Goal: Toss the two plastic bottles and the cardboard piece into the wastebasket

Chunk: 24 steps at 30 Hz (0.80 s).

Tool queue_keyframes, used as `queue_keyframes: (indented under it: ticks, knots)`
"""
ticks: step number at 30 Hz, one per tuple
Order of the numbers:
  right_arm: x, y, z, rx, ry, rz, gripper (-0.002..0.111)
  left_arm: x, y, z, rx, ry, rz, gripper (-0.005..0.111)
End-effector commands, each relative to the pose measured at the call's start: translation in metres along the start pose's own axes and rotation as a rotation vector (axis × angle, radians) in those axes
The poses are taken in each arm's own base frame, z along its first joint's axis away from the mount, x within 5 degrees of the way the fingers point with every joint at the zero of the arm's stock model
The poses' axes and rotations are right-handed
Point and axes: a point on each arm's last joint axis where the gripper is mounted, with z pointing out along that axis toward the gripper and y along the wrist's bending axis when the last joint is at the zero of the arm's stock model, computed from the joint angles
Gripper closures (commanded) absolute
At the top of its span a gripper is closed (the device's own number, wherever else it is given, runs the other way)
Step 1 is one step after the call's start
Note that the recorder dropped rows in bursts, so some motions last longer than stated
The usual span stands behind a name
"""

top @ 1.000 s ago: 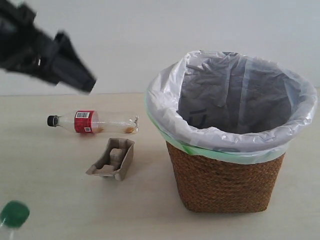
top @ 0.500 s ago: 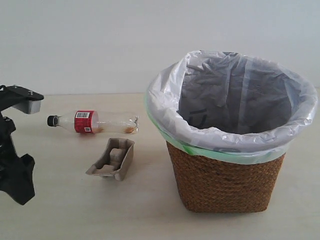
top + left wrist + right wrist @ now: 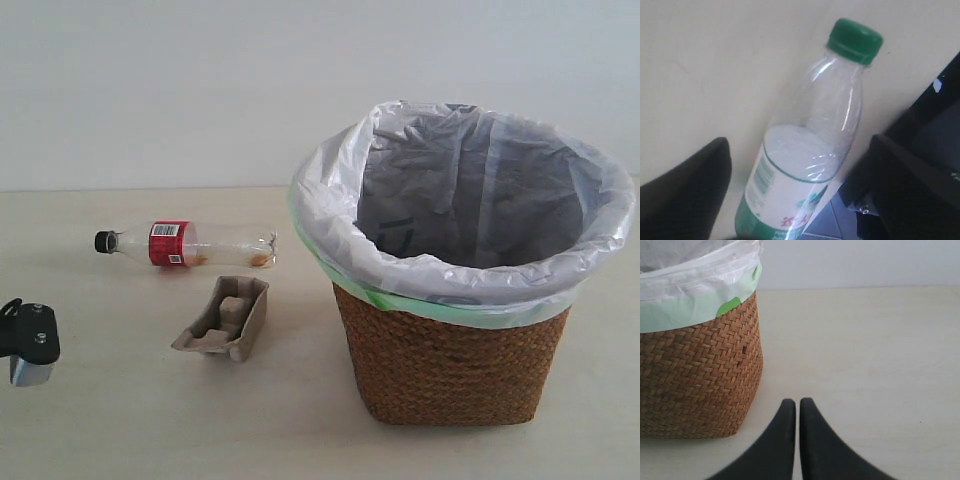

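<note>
Looking first at the near left corner of the table (image 3: 110, 420), I see that my left gripper (image 3: 799, 150) has come down there. One second ago that arm hung high over the left edge, and now only a small part of it shows low at that edge in the exterior view. Its jaws stand wide open on both sides of the bottle with the green cap (image 3: 812, 130), with a gap at each side, so nothing is held yet. This bottle is close to the table edge, and the exterior view does not show it now. I judge that closing on it is the next step.

My right gripper (image 3: 798, 404) is low over the table, jaws pressed together and empty, near the wastebasket (image 3: 700, 375). Further in, the cardboard piece (image 3: 225, 318) lies between the basket and the left edge, in the same place as before. Furthest, toward the far left corner, the bottle with the red label (image 3: 190, 244) lies on its side, also not moved. All three throws remain to do.
</note>
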Motion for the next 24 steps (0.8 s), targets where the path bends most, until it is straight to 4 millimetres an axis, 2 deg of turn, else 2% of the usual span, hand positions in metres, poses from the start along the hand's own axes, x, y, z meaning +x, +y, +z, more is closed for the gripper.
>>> queue_keyframes:
  ticks: [1,6,11,15,24]
  knots:
    - [-0.001,0.0,0.0,0.008,-0.016,-0.009,0.108,-0.007,-0.01,-0.003,0.058,-0.089,0.016,0.038]
    - [-0.001,0.0,0.0,0.008,-0.016,-0.009,0.108,-0.003,-0.01,0.002,0.051,-0.055,0.01,0.025]
    - [-0.001,0.0,0.0,0.008,-0.016,-0.009,0.108,0.007,-0.019,0.021,0.106,0.003,0.014,0.025]
    - [-0.001,0.0,0.0,0.008,-0.016,-0.009,0.108,0.006,-0.019,0.023,0.099,-0.019,0.037,0.025]
    - [-0.001,0.0,0.0,0.008,-0.016,-0.009,0.108,0.01,-0.016,0.049,-0.032,-0.059,0.213,0.025]
